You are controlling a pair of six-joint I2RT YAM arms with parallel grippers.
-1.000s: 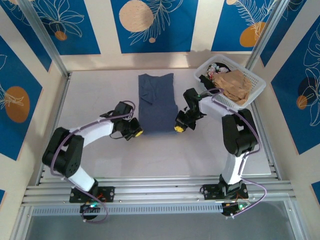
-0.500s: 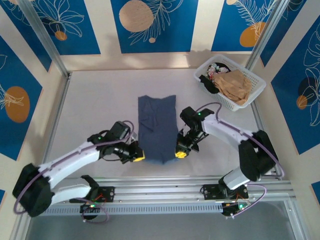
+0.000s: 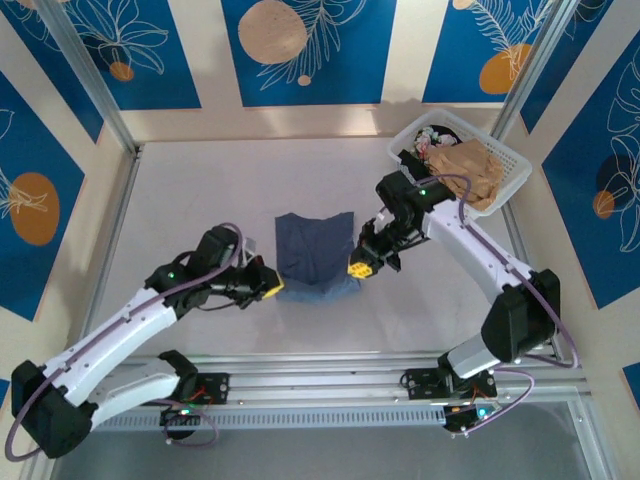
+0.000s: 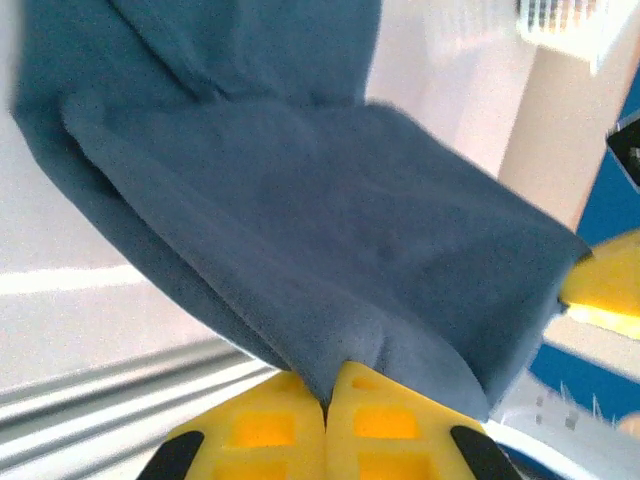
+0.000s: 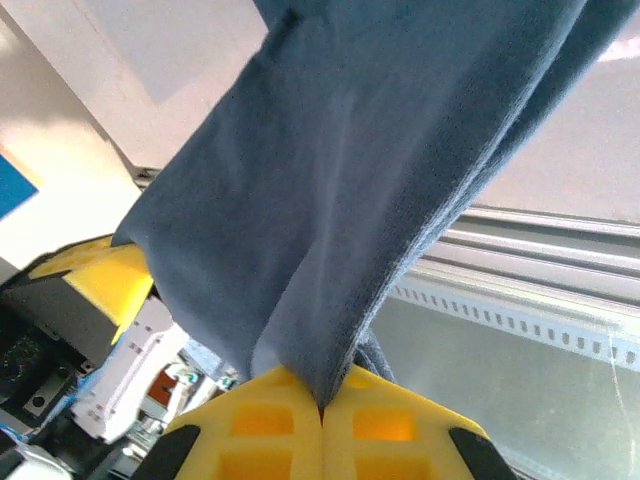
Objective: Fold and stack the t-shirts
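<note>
- The slate-blue t-shirt (image 3: 315,250) lay near the middle of the table (image 3: 200,190), folded lengthwise into a narrow panel of several layers.
- Its far edge rested flat, while both near corners were raised off the surface.
- The plain, soft cloth sagged in smooth folds between those corners.
- A crumpled tan garment (image 3: 470,170) lay heaped in the white basket (image 3: 512,192) at the far right.

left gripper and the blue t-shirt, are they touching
Touching. In the left wrist view, the left gripper is shut on a pinched fold of the blue t-shirt.
</note>
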